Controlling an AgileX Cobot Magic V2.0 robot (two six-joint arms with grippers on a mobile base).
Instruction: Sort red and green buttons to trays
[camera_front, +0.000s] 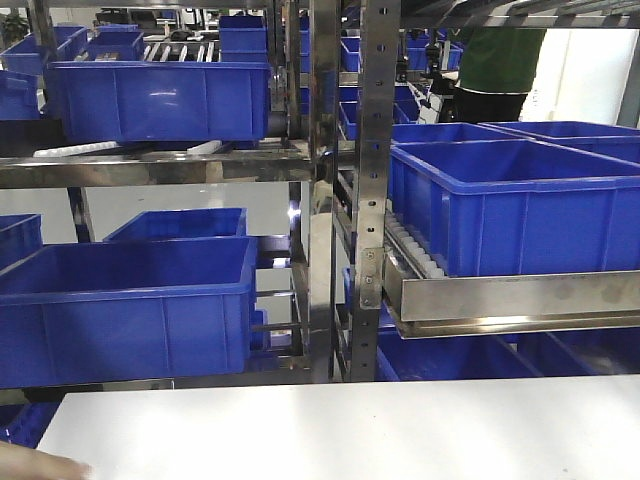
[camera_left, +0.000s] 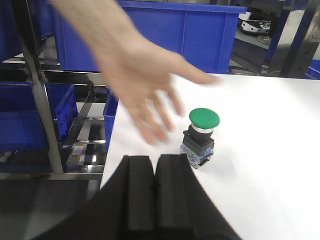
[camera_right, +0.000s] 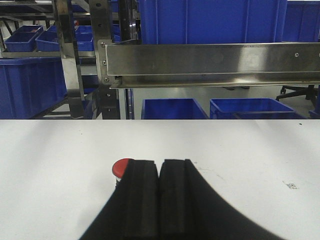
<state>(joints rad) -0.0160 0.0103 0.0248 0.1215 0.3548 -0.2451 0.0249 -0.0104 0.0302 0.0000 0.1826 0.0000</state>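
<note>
Facing my left gripper: green button, upright on white table, cap up, ahead and to the right of my pads.
Left jaws: pressed together, empty.
Right gripper: jaws together, empty; red button just ahead-left, half hidden.
Nearer arm: left for green, right for red.
Risk: person's hand, blurred, just beside green button.
Both trays: not seen.

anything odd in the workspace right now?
Yes: a bare human hand, blurred, hangs over the table just beside the green button, ahead of the shut left gripper. The button stands upright; nothing spilled or damaged shows.
</note>
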